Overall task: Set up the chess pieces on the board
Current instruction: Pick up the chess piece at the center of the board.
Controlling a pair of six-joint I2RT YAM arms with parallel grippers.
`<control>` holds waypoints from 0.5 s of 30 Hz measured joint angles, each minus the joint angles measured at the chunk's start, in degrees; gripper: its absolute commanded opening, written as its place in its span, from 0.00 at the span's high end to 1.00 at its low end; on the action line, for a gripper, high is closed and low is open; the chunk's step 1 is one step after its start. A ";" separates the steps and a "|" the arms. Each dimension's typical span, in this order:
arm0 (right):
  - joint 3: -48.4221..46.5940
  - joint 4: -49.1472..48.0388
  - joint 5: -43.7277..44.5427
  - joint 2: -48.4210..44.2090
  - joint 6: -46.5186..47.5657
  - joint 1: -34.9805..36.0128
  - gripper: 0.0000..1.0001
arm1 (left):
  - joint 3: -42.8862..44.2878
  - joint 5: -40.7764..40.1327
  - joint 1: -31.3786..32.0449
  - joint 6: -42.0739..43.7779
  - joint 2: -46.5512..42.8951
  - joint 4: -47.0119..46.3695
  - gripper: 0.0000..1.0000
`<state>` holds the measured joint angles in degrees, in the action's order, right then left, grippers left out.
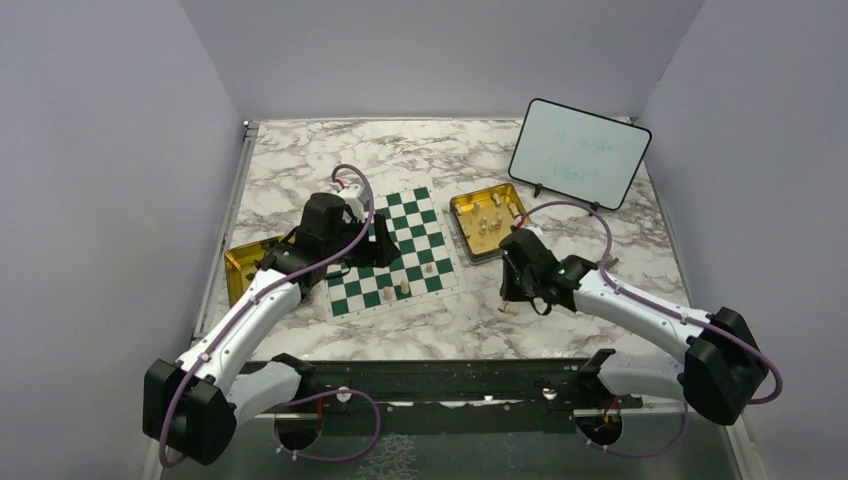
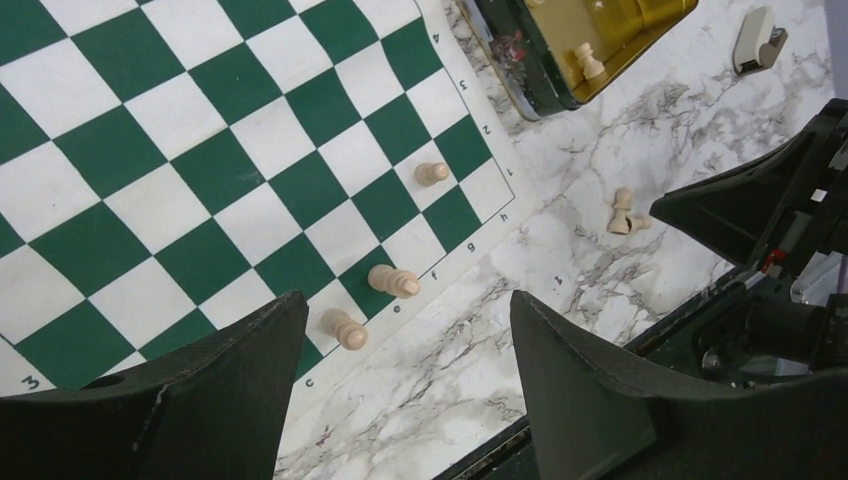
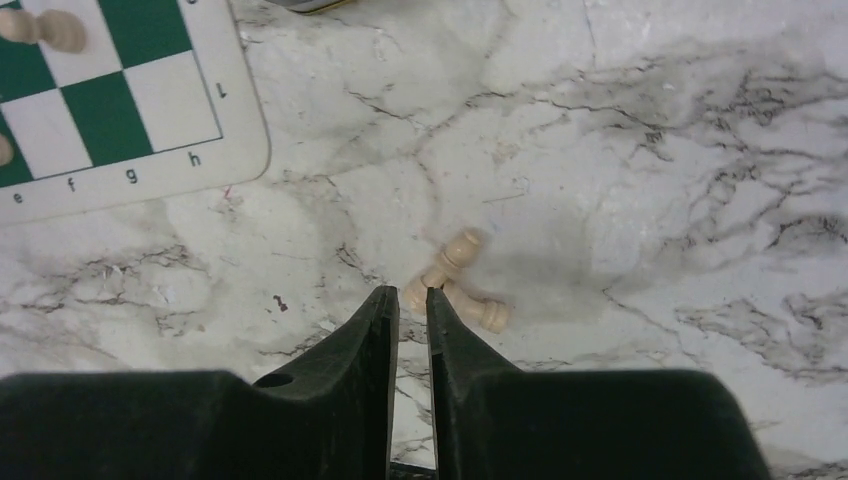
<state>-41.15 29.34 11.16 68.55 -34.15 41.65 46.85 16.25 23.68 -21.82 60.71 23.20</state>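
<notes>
The green-and-white board (image 1: 392, 232) lies mid-table with three cream chess pieces (image 1: 404, 287) standing near its front edge; the left wrist view shows them upright (image 2: 393, 281). My left gripper (image 2: 405, 305) hangs open and empty above the board, over the board's left part in the top view (image 1: 376, 246). Two more pieces (image 3: 462, 248) lie crossed on the marble right of the board. My right gripper (image 3: 409, 294) is low over them, its jaws a narrow slit apart, with one piece's end just at the tips. Nothing is gripped.
A gold tin (image 1: 462, 208) with several pieces stands right of the board, also in the left wrist view (image 2: 540, 95). Another gold tin (image 1: 240, 272) sits left of the board under the left arm. A framed whiteboard (image 1: 578, 153) stands at the back right.
</notes>
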 measured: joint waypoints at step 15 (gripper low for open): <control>0.79 2.01 4.87 9.11 -14.88 0.00 0.70 | -2.58 -1.44 0.00 2.60 -3.91 -1.25 0.24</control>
<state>-40.36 31.35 16.03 77.67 -49.04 41.65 44.27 14.81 23.68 -19.22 56.80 21.96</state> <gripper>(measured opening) 0.279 0.758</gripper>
